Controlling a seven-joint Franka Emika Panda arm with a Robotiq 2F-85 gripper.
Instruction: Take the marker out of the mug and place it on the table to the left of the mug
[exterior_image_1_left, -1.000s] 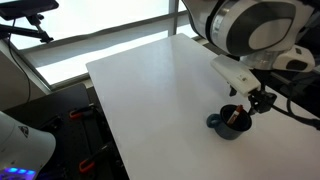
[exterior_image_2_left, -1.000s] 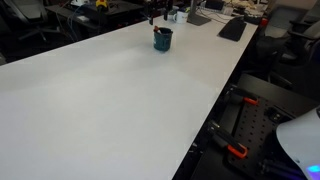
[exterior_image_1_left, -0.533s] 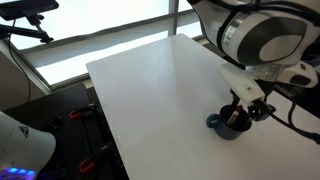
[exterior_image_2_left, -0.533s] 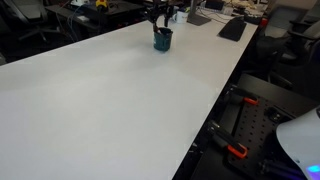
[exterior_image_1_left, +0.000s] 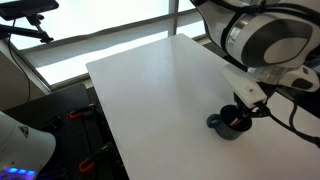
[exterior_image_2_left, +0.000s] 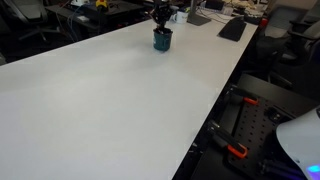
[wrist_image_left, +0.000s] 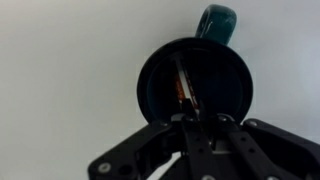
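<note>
The dark blue mug stands on the white table near its far end. From the wrist view I look straight down into the mug, its handle pointing to the top of the picture. The reddish-orange marker leans inside it. My gripper hangs directly over the mug with its fingertips dipped into the opening. The fingers stand close together, shut on the marker's upper end, which disappears between them.
A dark keyboard and desk clutter lie beyond the mug at the table's far end. Beside the table edge is a black work surface with black equipment and red clamps. Bare white tabletop surrounds the mug.
The gripper has come down onto the mug and its fingers have closed from wide open to nearly together around the marker. The mug has stayed in place.
</note>
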